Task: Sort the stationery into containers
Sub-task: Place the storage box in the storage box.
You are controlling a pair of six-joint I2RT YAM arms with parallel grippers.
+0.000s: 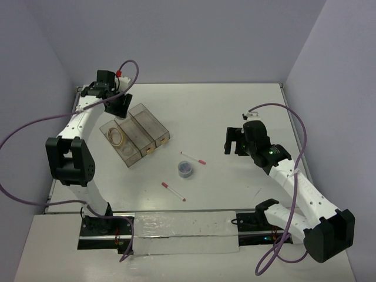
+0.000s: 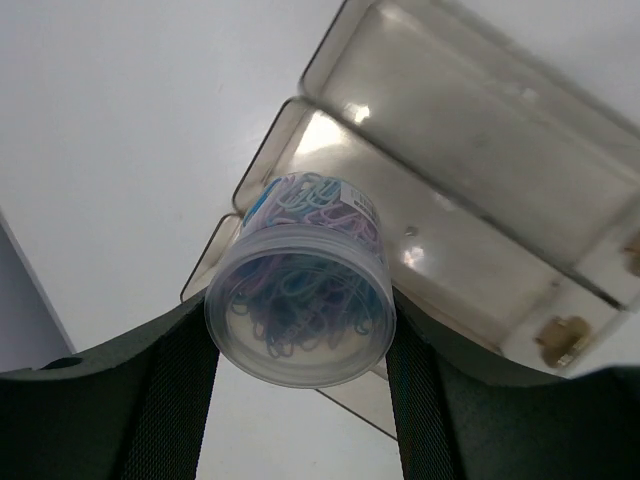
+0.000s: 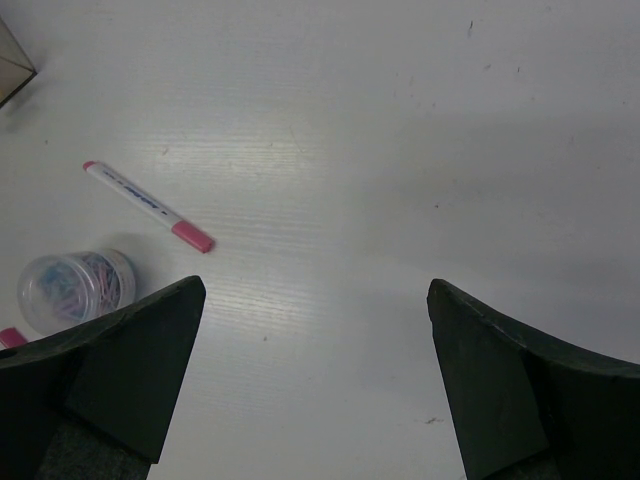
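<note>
Left wrist view looks down on a small round tub (image 2: 300, 300) of smooth clear plastic, packed with blue, pink and purple paper clips. The left end effector (image 2: 300, 345) squeezes it from both sides with two black fingers (image 2: 165, 400). Under the tub are the bins (image 2: 470, 180). They are long, see-through brownish boxes joined side by side, with shiny floors and rounded corners. A little tan tab (image 2: 563, 340) sits at one end.

The top view shows the other things. A thin tan tape ring (image 1: 116, 137) lies flat in the bin nearest the left arm. A second tub (image 1: 185, 169) stands on the white desk (image 1: 235, 111), between two skinny white pens. The far pen (image 1: 192, 157) is near it and the near pen (image 1: 173, 191) is closer to the arms.

Right wrist view shows the right end effector (image 3: 315, 300) spread wide, holding nothing, over bare desk. Up close, the far pen has a pinkish-red cap and tiny print along its side. The top view is too small to show the print.
</note>
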